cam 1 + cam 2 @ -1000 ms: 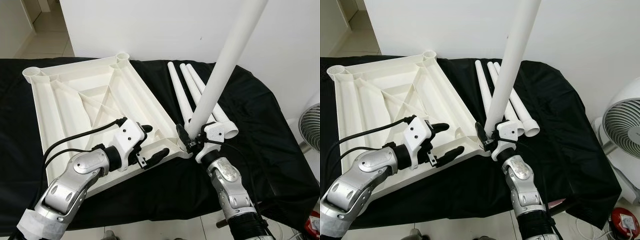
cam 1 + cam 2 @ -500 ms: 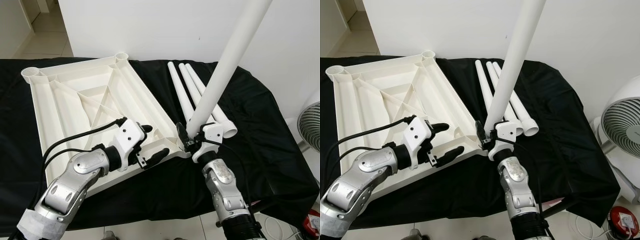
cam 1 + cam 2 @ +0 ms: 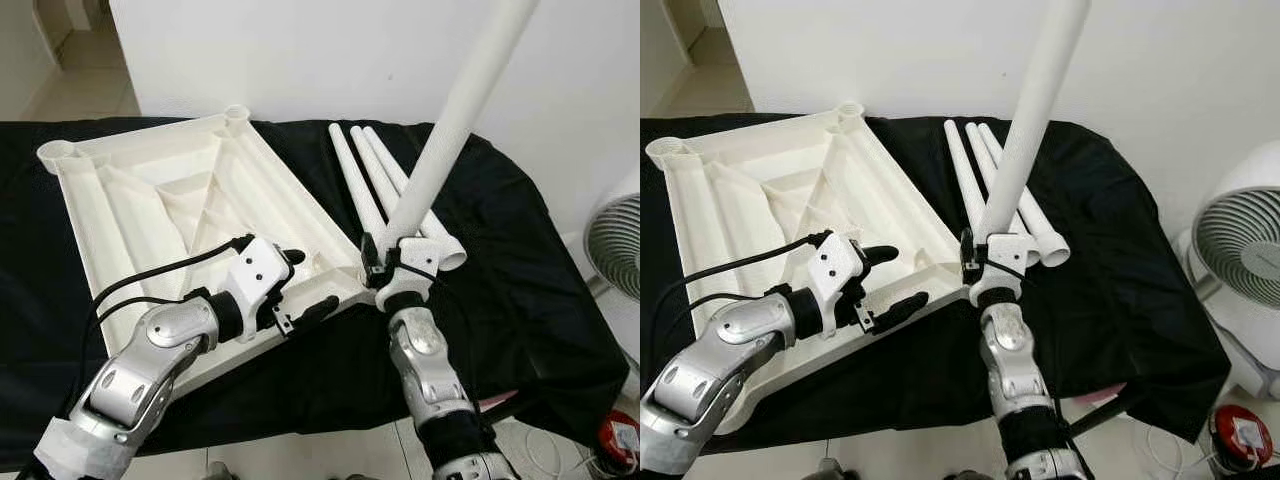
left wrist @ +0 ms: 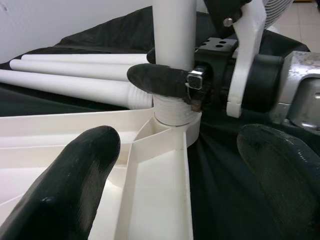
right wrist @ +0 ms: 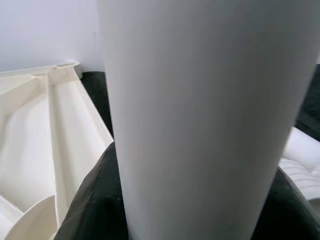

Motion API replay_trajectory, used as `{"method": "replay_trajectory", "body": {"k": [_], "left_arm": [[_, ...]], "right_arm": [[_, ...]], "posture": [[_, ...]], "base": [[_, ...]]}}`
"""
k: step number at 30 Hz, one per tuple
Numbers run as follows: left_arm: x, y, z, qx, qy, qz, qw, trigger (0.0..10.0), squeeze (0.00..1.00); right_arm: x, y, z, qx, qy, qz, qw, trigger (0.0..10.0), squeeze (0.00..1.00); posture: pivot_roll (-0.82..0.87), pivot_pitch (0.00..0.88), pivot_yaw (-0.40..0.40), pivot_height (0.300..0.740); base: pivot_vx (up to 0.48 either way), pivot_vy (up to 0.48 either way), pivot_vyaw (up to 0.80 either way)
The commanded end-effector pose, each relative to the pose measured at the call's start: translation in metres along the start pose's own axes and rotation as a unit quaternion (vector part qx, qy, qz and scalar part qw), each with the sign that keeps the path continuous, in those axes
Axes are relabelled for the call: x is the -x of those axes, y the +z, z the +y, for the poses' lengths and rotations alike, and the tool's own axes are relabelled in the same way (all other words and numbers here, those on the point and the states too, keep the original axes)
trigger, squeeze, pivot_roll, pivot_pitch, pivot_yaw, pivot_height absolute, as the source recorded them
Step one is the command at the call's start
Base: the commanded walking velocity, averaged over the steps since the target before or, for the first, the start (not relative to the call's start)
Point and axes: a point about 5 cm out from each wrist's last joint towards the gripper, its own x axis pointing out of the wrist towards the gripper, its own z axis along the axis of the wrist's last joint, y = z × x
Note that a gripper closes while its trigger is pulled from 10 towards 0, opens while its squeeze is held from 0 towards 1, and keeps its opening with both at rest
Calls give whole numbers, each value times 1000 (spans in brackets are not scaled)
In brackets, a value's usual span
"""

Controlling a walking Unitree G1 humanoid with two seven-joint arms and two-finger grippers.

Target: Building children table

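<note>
The white tabletop [image 3: 170, 200] lies upside down on the black cloth, ribs facing up. My right gripper [image 3: 384, 262] is shut on a long white leg [image 3: 450, 120], which stands nearly upright and leans toward the wall. In the left wrist view the leg's threaded end [image 4: 172, 107] sits in the near right corner socket [image 4: 175, 122]. My left gripper [image 3: 312, 280] is open, its fingers [image 4: 75, 185] straddling the tabletop's near edge just left of that corner. Three more legs [image 3: 385, 185] lie side by side on the cloth behind.
A black cloth [image 3: 520, 290] covers the work table, which ends close to my body. A white fan [image 3: 1240, 250] stands on the floor at the right. A white wall [image 3: 300, 60] runs behind the table.
My right gripper has turned about the leg, whose lower end has stayed in the tabletop's corner socket. The left gripper has stayed in place, open.
</note>
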Motion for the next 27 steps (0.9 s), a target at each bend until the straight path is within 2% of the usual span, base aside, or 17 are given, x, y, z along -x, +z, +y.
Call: {"method": "replay_trajectory", "body": {"k": [1,9,18,19,23,27], "left_arm": [[-1,3,-3,-8,-25,0,1000,10000,0],[-2,3,-4,-7,-27,-2,1000,10000,0],[-3,3,-2,-8,-27,-3,1000,10000,0],[-3,3,-2,-9,-27,-3,1000,10000,0],[-3,3,-2,-9,-27,-4,1000,10000,0],[-5,4,-2,-9,-29,-6,1000,10000,0]], "right_arm": [[3,-25,-7,6,-40,63,997,10000,0],[-5,-23,-3,15,-87,55,995,10000,0],[-9,-22,7,2,-77,43,996,10000,0],[-9,-18,9,-7,-60,23,998,10000,1000],[-9,-14,9,-8,-52,0,999,10000,1000],[-9,-8,0,7,-48,-29,998,10000,1000]], "posture": [[81,65,-31,740],[80,65,-30,740],[78,60,-30,740],[78,55,-30,740],[78,55,-30,740],[70,43,-31,740]], "base": [[0,0,0],[0,0,0],[0,0,0],[0,0,0],[0,0,0],[0,0,0]]}}
